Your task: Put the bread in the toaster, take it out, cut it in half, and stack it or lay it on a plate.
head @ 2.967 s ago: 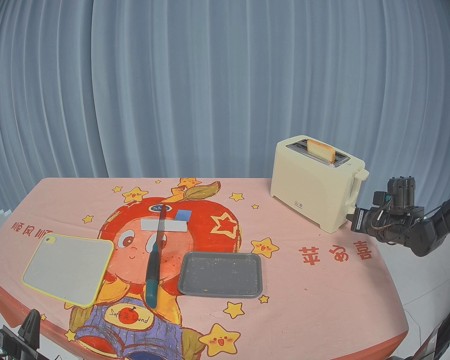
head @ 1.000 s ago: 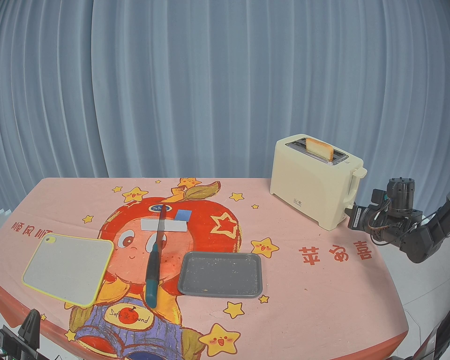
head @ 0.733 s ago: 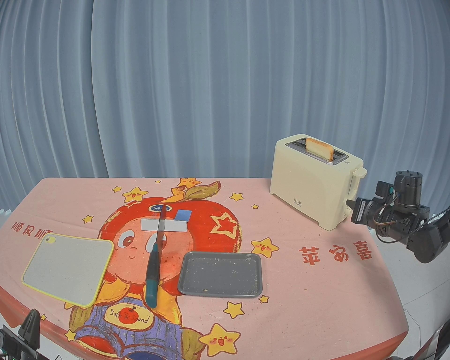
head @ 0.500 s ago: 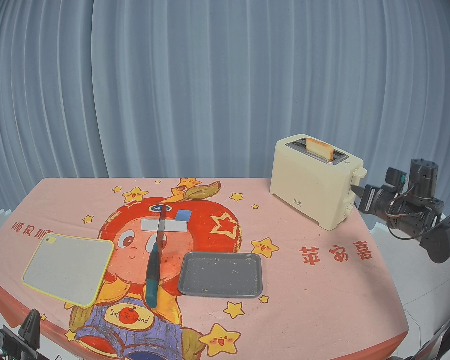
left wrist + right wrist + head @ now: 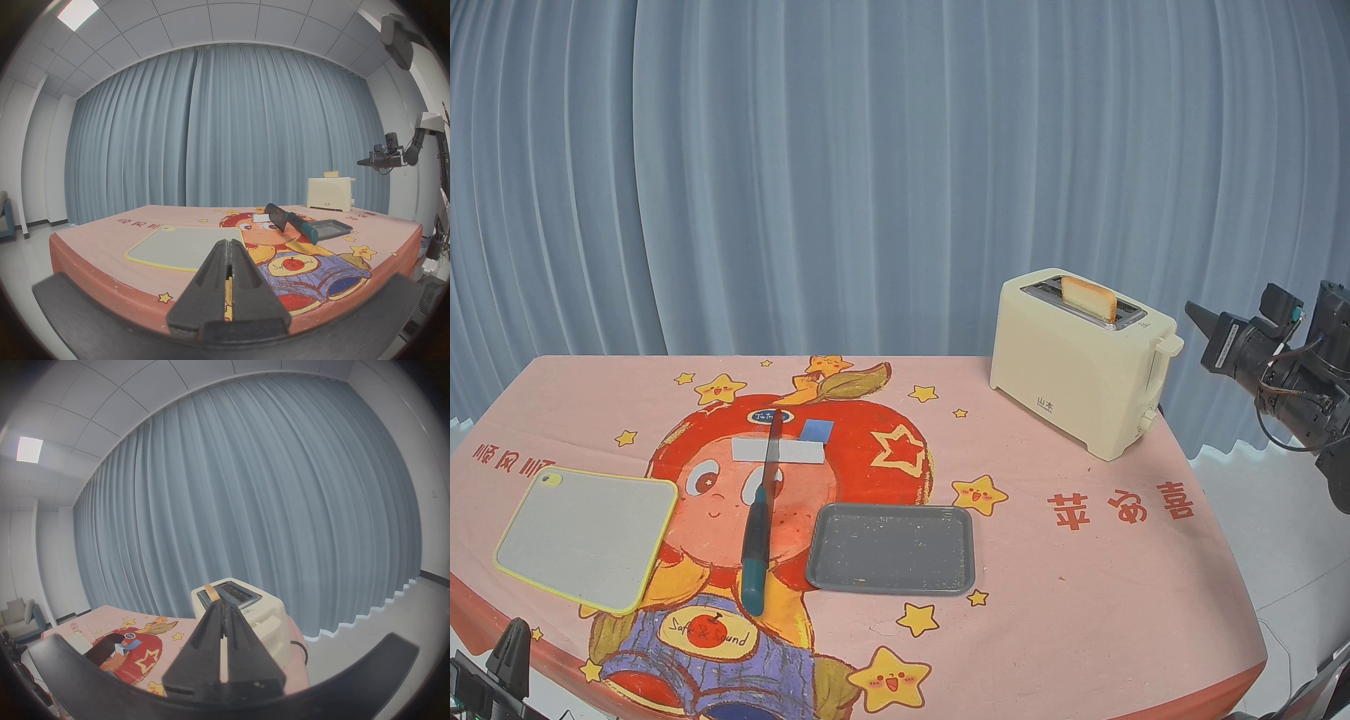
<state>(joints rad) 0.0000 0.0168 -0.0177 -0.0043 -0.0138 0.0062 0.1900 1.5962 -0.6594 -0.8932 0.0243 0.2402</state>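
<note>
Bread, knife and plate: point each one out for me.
bread (image 5: 1090,298), head view, its toasted side face.
knife (image 5: 755,558), head view, middle of the teal handle.
plate (image 5: 889,549), head view, bare grey floor.

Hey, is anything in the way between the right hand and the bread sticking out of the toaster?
Nothing visible. The right hand hangs in open air beside the toaster, near its top, and the bread stands up out of the slot, uncovered.

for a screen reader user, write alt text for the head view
A slice of bread stands in the slot of a toaster at the far right of the table, with the right pincer in the air beside it, not touching. Nearer, a knife lies between a cutting board and a grey tray.
</note>
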